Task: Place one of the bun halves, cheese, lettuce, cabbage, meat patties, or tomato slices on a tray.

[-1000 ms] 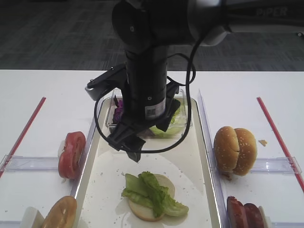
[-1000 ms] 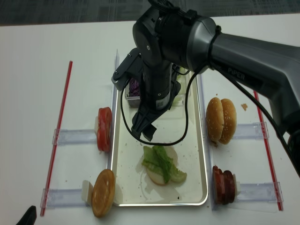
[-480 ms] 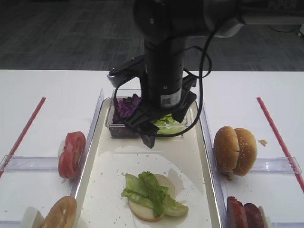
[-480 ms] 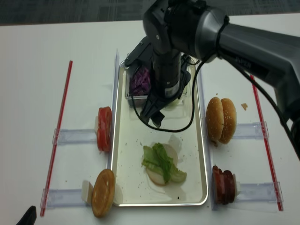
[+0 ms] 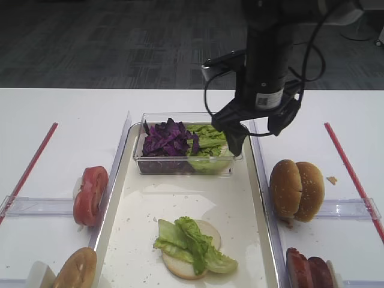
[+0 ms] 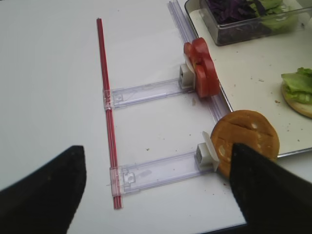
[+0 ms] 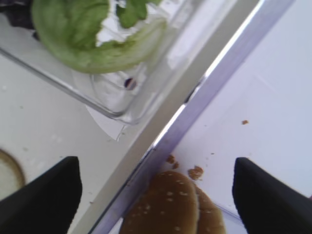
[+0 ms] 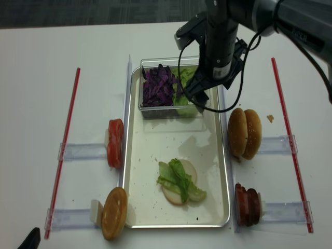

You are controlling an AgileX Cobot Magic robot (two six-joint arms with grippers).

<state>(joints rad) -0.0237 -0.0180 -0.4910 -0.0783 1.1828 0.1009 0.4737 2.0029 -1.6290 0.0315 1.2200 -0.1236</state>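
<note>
On the cream tray (image 5: 138, 210) lies a pale bun half (image 5: 207, 229) topped with lettuce (image 5: 191, 240). My right gripper (image 5: 256, 132) hangs open and empty above the tray's right rim (image 7: 195, 105), beside the tub's lettuce (image 7: 78, 34). Two sesame bun halves (image 5: 297, 189) stand just below it, outside the tray (image 7: 170, 207). Purple cabbage (image 5: 165, 138) fills the tub's left half. Tomato slices (image 5: 90, 195) stand left of the tray, meat patties (image 5: 309, 270) at the lower right. My left gripper (image 6: 156, 195) is open over bare table near another bun half (image 6: 246, 139). No cheese is in view.
The clear tub (image 5: 183, 165) sits at the tray's far end. Clear plastic holders (image 6: 146, 92) carry the food on both sides of the tray. Red strips (image 5: 30, 168) (image 5: 351, 171) run along the white table's left and right.
My right gripper has swung from above the tray's middle, back and to the right, to the tray's right rim by the tub. It stays open and empty.
</note>
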